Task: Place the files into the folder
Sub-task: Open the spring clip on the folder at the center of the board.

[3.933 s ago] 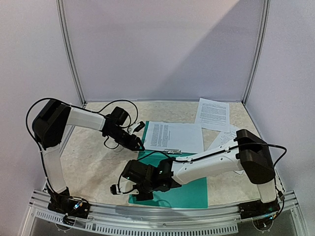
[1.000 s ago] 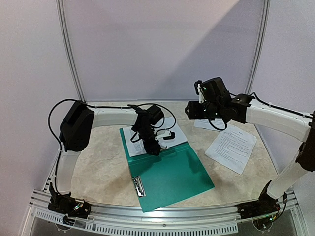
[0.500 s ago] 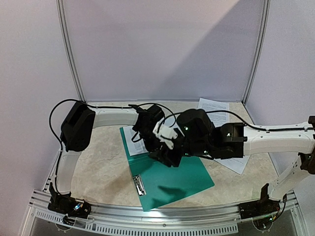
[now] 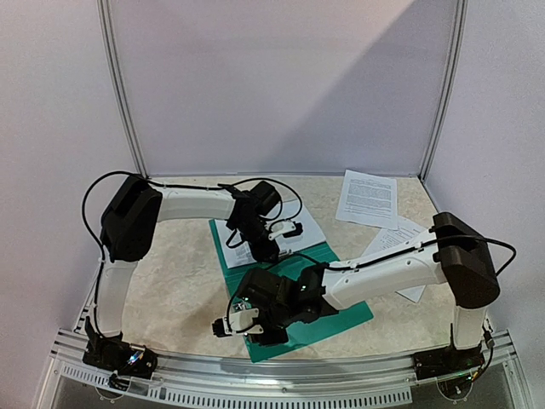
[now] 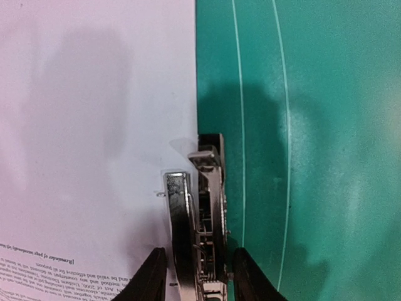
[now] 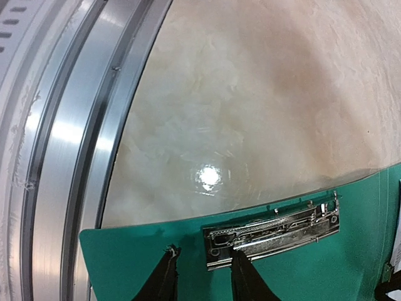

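Pinching the clip (image 5: 200,200) beside the sheet (image 5: 94,125), the left tool (image 5: 200,254) may slip and crease it. The right tool (image 6: 203,251), jaws apart, could shove the folder (image 6: 125,251) off the desk (image 6: 250,94).

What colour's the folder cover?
Plain teal-green; the folder shows best in the right wrist view.

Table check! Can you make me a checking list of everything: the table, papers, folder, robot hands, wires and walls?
Surface: beige marbled table, shiny.
Job's things: teal folder open flat; one paper on its far part; two papers on the table to its right.
Clutter: nothing seen.
Hands: left hand seems to pinch the far clip at the paper's edge; right hand open over the near clip.
Cables: black wires loop along both arms.
Surroundings: pale walls, metal posts, metal rail in front.
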Robot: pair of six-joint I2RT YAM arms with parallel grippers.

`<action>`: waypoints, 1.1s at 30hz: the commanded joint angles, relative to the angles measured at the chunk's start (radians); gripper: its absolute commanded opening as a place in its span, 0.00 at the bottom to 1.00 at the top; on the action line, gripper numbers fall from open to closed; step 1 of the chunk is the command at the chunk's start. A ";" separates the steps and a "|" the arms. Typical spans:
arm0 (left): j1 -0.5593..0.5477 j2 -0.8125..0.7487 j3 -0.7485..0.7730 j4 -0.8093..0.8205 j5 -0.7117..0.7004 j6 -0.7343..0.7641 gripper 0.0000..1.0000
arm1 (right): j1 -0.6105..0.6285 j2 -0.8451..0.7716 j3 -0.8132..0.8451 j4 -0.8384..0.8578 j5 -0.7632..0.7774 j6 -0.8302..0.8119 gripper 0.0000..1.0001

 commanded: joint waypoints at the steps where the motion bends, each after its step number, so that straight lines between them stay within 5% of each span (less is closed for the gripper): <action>1: 0.006 0.070 -0.065 -0.003 0.019 -0.014 0.38 | 0.018 0.006 0.020 -0.031 0.012 -0.065 0.28; 33: 0.005 0.047 -0.165 0.079 0.037 -0.005 0.37 | 0.039 0.093 0.072 -0.045 0.146 -0.077 0.13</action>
